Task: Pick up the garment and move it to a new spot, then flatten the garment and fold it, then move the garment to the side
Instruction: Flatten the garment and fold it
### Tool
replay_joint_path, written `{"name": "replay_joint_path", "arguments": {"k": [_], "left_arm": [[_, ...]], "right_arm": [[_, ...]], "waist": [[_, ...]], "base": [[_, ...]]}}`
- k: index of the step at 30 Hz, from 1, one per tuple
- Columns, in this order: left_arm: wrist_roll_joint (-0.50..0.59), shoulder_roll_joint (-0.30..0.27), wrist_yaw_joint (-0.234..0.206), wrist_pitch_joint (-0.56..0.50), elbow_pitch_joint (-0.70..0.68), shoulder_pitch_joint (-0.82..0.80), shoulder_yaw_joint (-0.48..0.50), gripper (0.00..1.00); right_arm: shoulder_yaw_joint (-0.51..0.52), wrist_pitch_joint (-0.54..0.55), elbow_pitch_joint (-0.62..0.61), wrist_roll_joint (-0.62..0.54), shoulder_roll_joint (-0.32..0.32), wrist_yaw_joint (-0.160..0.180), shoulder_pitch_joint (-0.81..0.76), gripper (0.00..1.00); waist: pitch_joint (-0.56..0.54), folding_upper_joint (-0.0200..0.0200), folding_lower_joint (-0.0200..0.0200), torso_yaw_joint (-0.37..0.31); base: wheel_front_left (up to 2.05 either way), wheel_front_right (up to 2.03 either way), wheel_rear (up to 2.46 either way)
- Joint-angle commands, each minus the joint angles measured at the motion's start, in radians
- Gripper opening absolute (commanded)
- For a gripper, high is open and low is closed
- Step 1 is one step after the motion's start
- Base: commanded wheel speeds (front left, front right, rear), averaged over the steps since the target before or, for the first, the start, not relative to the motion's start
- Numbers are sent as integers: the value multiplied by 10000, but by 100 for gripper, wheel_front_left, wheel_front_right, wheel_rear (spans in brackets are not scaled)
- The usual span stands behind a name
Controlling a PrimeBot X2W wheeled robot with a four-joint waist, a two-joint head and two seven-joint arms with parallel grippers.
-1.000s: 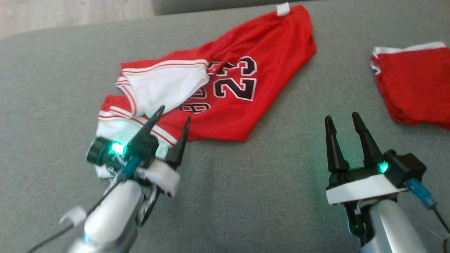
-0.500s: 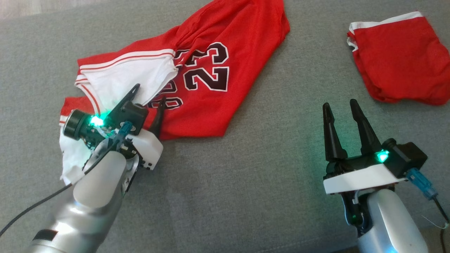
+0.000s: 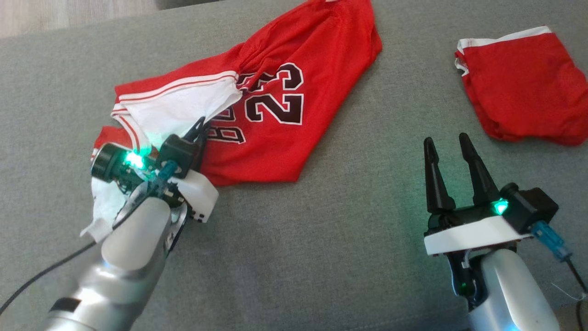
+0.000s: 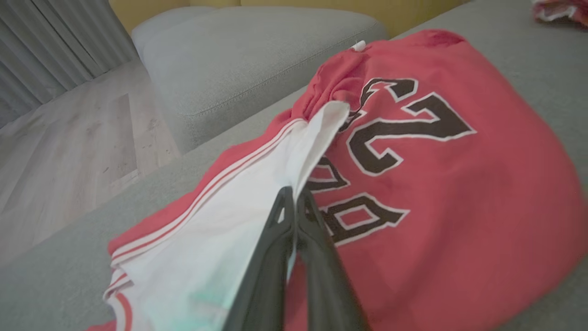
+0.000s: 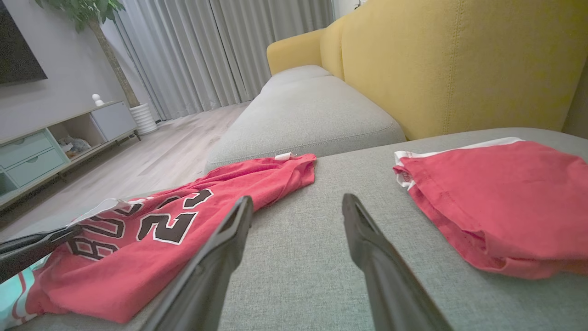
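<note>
Head view, jersey (image 3: 294, 138): red, number 23, rumpled on the grey sofa (image 3: 321, 257), left of centre.
Head view, long axis: lower left to upper right; white-trimmed end at lower left, plain red end at upper right.
Head view, left gripper (image 3: 198, 126): fingers pressed together on white fabric at the jersey's lower-left end.
Head view, right gripper (image 3: 445, 139): fingers spread wide over the sofa, well apart from the jersey.
Head view, red cloth (image 3: 519, 96): folded, upper right, apart from the jersey.
Left wrist view, grip: both fingers clamped on the edge of the white panel; black lettering just right of them.
Right wrist view, layout: jersey at left, red cloth at right, spread fingers over the sofa between them; yellow backrest (image 5: 436, 59) behind.
Change from a second ago: left fingers apart then, pinched on fabric now; right gripper as wide as before; jersey lying much the same, framing shifted with the camera.
</note>
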State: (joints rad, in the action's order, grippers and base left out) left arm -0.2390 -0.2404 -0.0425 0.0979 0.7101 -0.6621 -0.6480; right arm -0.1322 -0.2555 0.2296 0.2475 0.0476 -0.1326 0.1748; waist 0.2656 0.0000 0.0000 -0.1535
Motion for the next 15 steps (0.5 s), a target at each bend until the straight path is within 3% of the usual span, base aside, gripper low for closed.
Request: {"name": "replay_joint_path", "arguments": {"k": [1,7,10,15], "left_arm": [[-104,-271,36,34,-338,-599,281,0],[-462,-812,541,-639,-913,-1104,503,0],[-1076,-1104,1077,-1510,-1120,-1572,814,0],[-1483,-1975,1568,-3012,-1291,-2749,814,0]], "right_arm": [[-271,-63,-265,-13,26,19,169,100],[-325,-63,-307,126,26,19,237,100],[-390,-63,-332,183,26,19,268,100],[-494,-63,-403,331,26,19,421,100]], "waist": [[-31,0,0,-31],[-35,0,0,-206],[44,0,0,-303],[331,0,0,-487]], "base": [[0,0,0],[0,0,0],[0,0,0],[0,0,0]]}}
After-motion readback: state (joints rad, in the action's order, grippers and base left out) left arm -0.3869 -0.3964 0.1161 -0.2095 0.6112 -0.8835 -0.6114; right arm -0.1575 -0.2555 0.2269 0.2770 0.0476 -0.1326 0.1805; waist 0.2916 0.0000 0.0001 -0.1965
